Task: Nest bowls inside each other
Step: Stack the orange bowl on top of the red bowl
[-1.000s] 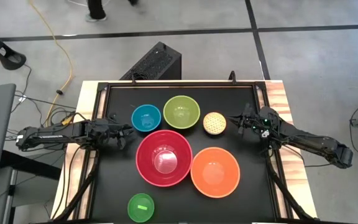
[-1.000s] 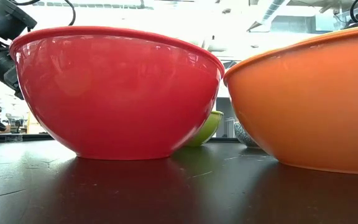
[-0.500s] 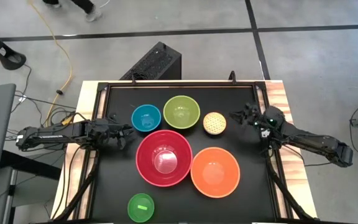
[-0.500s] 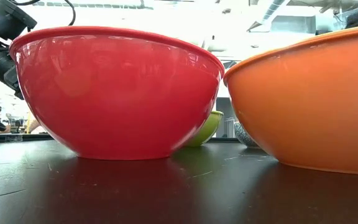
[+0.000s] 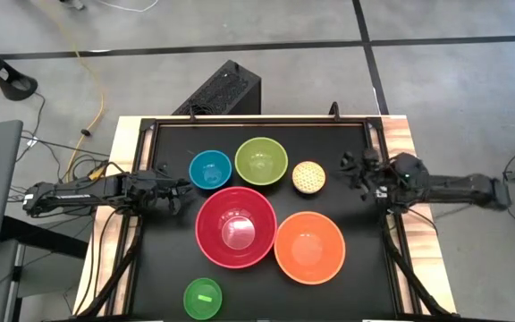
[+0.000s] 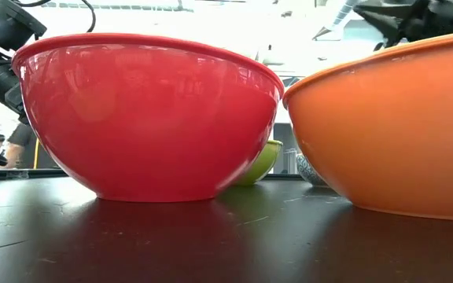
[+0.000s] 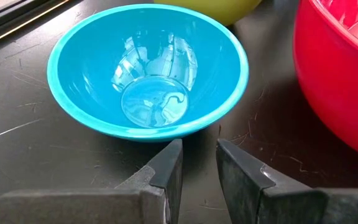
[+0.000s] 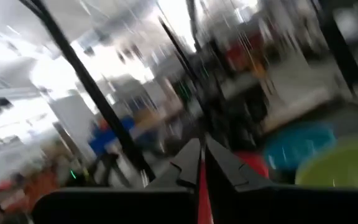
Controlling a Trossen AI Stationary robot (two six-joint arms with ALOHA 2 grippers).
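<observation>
Six bowls sit apart on the black table (image 5: 168,268), none inside another. Back row: blue bowl (image 5: 209,168), lime green bowl (image 5: 261,160), small speckled tan bowl (image 5: 308,177). Nearer the front, the big pink-red bowl (image 5: 236,226) and the orange bowl (image 5: 309,247) stand side by side, almost touching, and the smallest green bowl (image 5: 203,298) sits alone at the front edge.

Left gripper (image 5: 184,190) lies low on the table just beside the blue bowl, to the left of it and the pink-red one; its fingers (image 7: 166,171) are nearly together with a thin gap, holding nothing. Right gripper (image 5: 354,172) hangs raised near the table's right edge, just beside the speckled tan bowl but clear of it, its fingers (image 8: 188,160) pinched almost closed on nothing. A person (image 6: 10,145) shows in the room beyond.
</observation>
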